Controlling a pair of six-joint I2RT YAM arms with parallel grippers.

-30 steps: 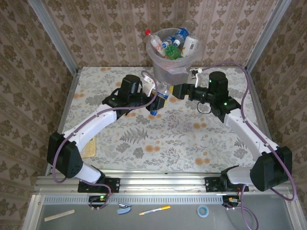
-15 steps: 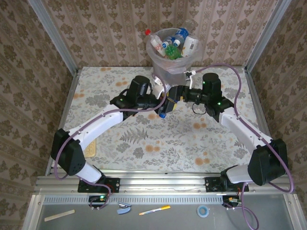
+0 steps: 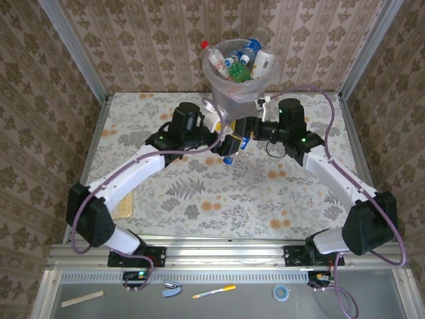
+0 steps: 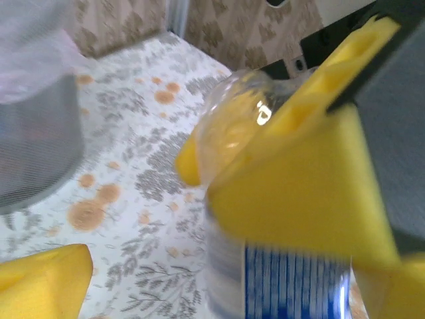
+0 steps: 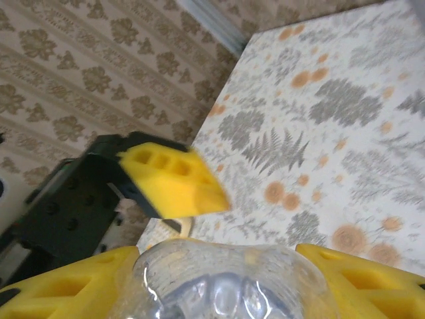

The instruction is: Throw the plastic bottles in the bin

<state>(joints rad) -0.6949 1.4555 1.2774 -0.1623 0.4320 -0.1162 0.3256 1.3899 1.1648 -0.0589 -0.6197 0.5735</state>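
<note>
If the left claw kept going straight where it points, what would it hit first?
Probably the clear plastic bottle with a blue label, clamped in the right gripper directly ahead of the open left gripper; depth is blurry.

Label in the left wrist view: the blue-labelled bottle (image 4: 234, 126) carries a blue band crossed by fine white upright strokes. We find it too blurred to read as words or figures.
Same bottle from above: its wrap is too small for us to tell any lettering.
Bottles in the bin: the plastic bottles (image 3: 240, 58) heaped in the bin (image 3: 229, 101) show us blue and pale wraps. We get colour only, with no word, brand or number legible.
Readable text: we can make out none on any surface.
</note>
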